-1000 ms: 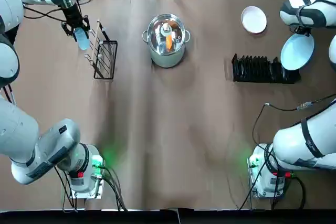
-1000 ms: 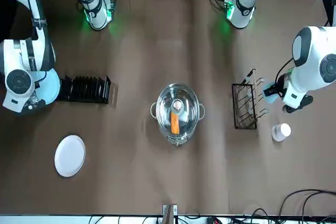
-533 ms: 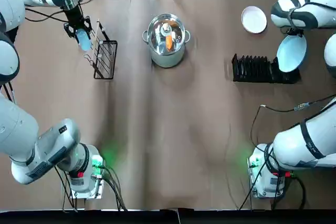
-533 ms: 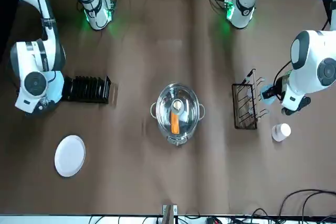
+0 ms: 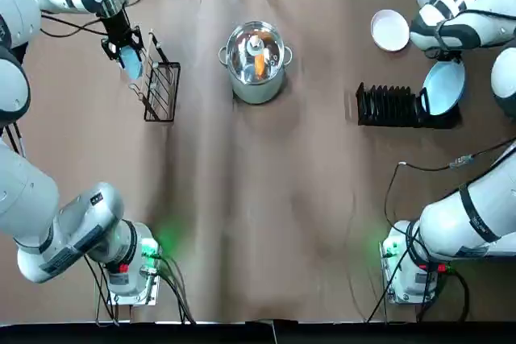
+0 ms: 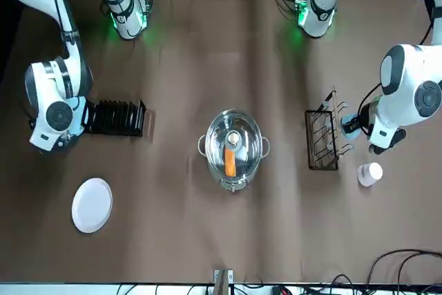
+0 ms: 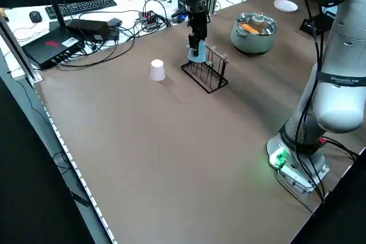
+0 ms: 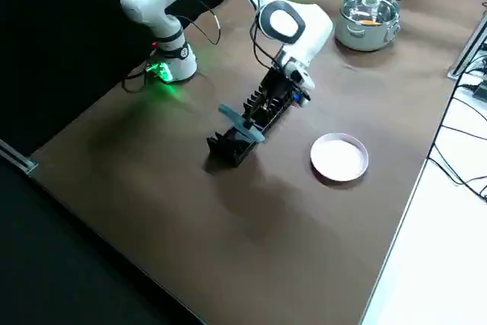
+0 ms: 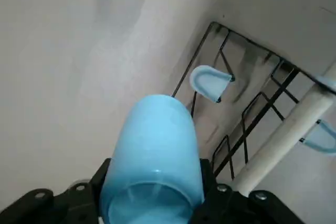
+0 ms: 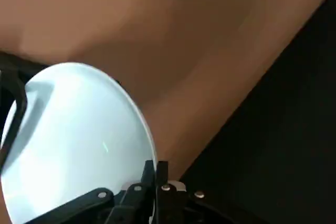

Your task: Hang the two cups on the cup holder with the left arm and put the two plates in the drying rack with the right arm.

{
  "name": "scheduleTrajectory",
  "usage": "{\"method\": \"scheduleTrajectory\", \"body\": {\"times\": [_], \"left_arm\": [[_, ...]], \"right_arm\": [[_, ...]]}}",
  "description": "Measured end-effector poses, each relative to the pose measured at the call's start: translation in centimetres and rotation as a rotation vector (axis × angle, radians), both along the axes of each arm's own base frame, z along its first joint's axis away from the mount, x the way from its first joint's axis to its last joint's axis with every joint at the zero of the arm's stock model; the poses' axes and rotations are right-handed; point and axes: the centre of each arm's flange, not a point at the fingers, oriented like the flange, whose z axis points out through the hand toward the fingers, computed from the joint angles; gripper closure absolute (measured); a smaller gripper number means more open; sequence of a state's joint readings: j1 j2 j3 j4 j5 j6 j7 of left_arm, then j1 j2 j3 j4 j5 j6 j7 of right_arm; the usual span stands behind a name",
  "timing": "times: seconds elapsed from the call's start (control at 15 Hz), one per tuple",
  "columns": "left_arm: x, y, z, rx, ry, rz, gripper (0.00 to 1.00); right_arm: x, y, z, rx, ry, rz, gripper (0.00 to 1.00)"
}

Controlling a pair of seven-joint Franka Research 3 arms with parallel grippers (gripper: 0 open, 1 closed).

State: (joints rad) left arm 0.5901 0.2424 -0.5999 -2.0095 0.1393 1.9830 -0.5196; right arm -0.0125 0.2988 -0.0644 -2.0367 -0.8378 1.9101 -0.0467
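the right gripper [image 10: 156, 174] pinches the blue plate [image 5: 443, 87] at the right end of the black rack [image 5: 387, 105]; the left gripper [image 9: 152, 198] clasps the blue cup [image 9: 155, 156], wire stand [image 5: 161, 90] at its four o'clock from overhead.

The small light-blue plastic cup [image 9: 155, 156] is held beside the black wire-frame cup holder with pale wooden bar [image 5: 161, 90]; the round light-blue plate [image 5: 443, 88] is held tilted at the long black slotted drying rack [image 5: 403, 108]; the whitish cup [image 7: 157, 70] and round white plate [image 5: 390, 31] are left on the table.
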Motion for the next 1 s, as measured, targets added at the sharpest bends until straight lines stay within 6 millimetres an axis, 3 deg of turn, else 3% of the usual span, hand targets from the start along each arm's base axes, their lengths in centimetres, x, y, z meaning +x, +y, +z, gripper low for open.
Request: {"method": "scheduleTrajectory", "body": {"times": [0.2, 0.4, 0.67, 1.0], "left_arm": [[0.0, 0.0, -0.4, -0.005, 0.005, 0.002, 0.32], [0.1, 0.0, -0.6, -0.007, 0.006, 0.002, 0.32], [0.5, -0.1, 0.1, -0.008, -0.012, 0.001, 0.00], [1.8, 0.1, 2.1, -0.013, -0.059, -0.022, 0.00]], "right_arm": [[0.0, -0.3, -1.5, 0.005, 0.009, 0.000, 0.96], [0.0, -0.5, -1.6, 0.005, 0.010, -0.004, 0.96], [-0.1, -0.6, -1.8, 0.005, 0.013, -0.005, 0.93], [0.0, -0.6, -2.4, 0.007, 0.020, -0.004, 0.81]]}}
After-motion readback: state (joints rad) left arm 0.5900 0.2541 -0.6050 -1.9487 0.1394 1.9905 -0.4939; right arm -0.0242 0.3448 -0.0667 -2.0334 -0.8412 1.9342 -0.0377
